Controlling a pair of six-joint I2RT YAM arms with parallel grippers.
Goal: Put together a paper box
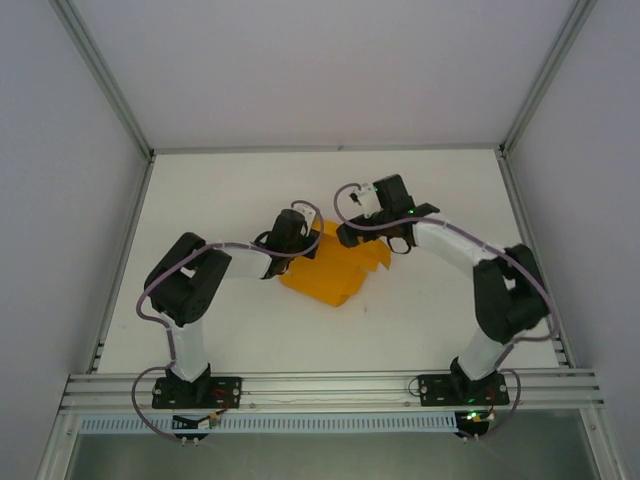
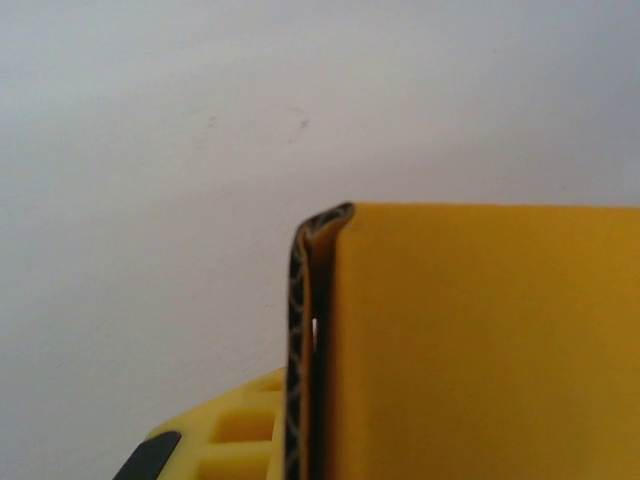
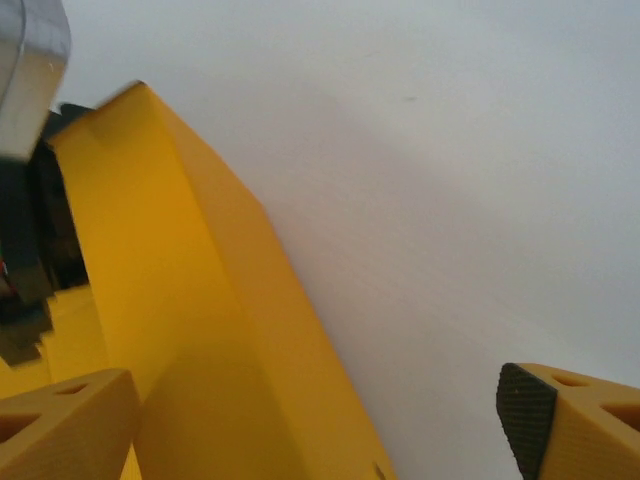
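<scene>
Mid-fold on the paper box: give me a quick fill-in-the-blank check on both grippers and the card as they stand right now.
1. The left gripper is ___ on an edge of the paper box.
2. The right gripper, beside the box, has its jaws ___.
3. The box rests on the ___ table, between the two arms.

Missing words: shut; open; white.

Setting: robotics lab, enclosed test cell.
Evidence:
- Bare white counter [image 1: 300,190], boxed in by plain white wall panels [image 1: 50,250].
- Aluminium extrusion posts [image 1: 100,70] at the corners.
- Slotted aluminium rail [image 1: 330,385] along the near edge.
- Left arm [image 1: 190,290] and right arm [image 1: 500,290], white and black, bolted to the rail on black base plates [image 1: 197,390].
- Purplish cables [image 1: 143,300] looped along both arms.
- Green indicator light [image 1: 468,414] at the right base.
</scene>
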